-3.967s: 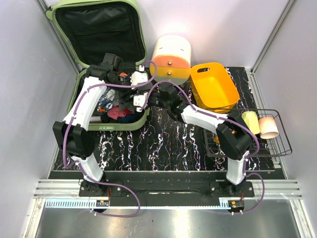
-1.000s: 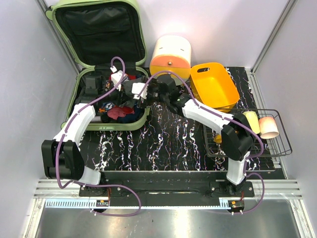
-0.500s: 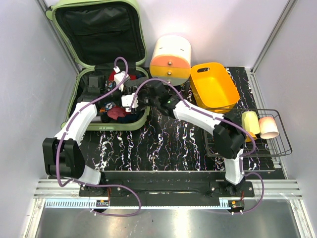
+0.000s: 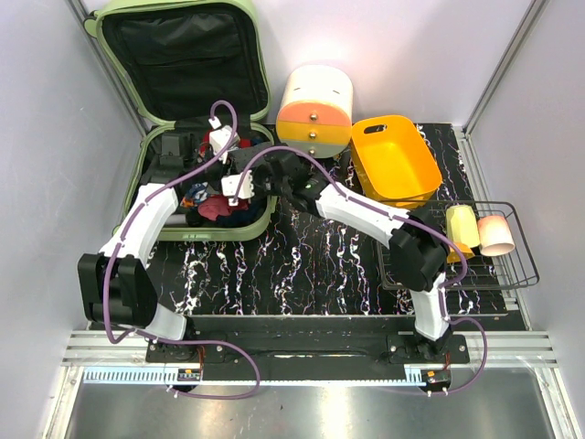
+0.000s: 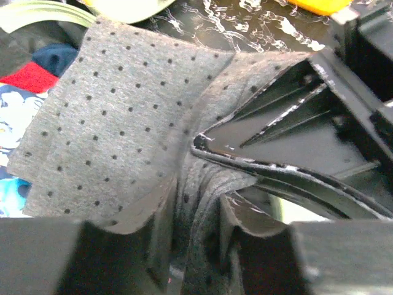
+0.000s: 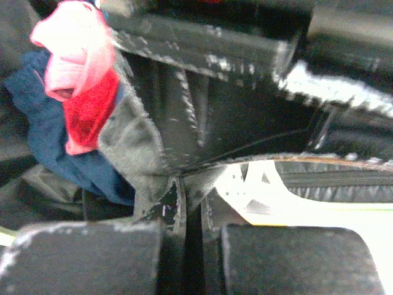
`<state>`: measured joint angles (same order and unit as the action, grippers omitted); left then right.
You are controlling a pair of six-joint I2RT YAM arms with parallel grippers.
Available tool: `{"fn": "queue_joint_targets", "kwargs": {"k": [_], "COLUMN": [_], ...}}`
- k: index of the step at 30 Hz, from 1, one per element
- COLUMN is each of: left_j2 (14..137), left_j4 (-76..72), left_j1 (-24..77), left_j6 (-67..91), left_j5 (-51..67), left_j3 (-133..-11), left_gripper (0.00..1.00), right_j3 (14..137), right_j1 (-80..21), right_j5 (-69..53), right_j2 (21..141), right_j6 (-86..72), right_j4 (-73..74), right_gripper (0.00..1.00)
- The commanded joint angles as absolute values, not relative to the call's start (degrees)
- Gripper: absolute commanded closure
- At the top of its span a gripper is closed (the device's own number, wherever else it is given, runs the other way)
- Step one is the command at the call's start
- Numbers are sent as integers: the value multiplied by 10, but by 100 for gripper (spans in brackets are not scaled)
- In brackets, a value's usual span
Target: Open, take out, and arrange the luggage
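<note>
**Both grippers pinch one grey dotted cloth over the open luggage**

Left arm: base at 7 o'clock of the table. The elbow is folded out toward the left wall and the white forearm runs up toward 11 o'clock into the case. The left gripper (image 5: 196, 215) is closed narrow on the grey dotted cloth (image 5: 116, 123), with fabric bunched between its fingers.

Right arm: base at 5 o'clock, elbow over the left end of the wire basket (image 4: 516, 265). The forearm stretches toward 10 o'clock, wrist at the case's right rim. The right gripper (image 6: 191, 215) is almost fully closed, pinching an edge of the same cloth. In the left wrist view its black finger sits just beside the left one. Purple cables (image 4: 219, 114) loop over both wrists.

The luggage (image 4: 215, 235) lies open at 10–11 o'clock, base flat on the table. Its lid stands up in the back-left corner with black lining showing. Heaped in the base are a pink-and-red cloth (image 6: 77, 67), a navy cloth (image 6: 43, 129) and other clothes.

Surface: black marbled table (image 4: 302, 265). The drawer box (image 4: 315, 110) is at 12 o'clock, just right of the lid, and the orange bin (image 4: 395, 160) is just beside it at 1 o'clock. The wire basket at 3 o'clock holds a yellow cup (image 4: 462, 224) and a pink cup (image 4: 498, 235), side by side.

Room: plain pale walls on three sides, metal rail (image 4: 302, 352) along the near edge.
</note>
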<state>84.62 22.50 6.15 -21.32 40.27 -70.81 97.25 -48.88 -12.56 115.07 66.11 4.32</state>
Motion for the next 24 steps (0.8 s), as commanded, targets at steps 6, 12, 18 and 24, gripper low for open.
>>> {"fn": "queue_joint_targets", "kwargs": {"k": [6, 12, 18, 24], "left_j2": [822, 810, 793, 788], "left_j4": [250, 267, 258, 233], "left_j1": [12, -13, -14, -15], "left_j6": [-135, -118, -97, -64], "left_j5": [446, 454, 467, 486], "left_j3": [-805, -859, -842, -820], "left_gripper": [1, 1, 1, 1], "right_j3": [979, 976, 939, 892], "right_j1": [-426, -364, -306, -217], "right_j5": [-115, -150, -173, -192], "right_j2": [1072, 984, 877, 798], "right_j6": [633, 583, 586, 637], "right_j4": [18, 46, 102, 159], "right_gripper": [100, 100, 100, 100]}}
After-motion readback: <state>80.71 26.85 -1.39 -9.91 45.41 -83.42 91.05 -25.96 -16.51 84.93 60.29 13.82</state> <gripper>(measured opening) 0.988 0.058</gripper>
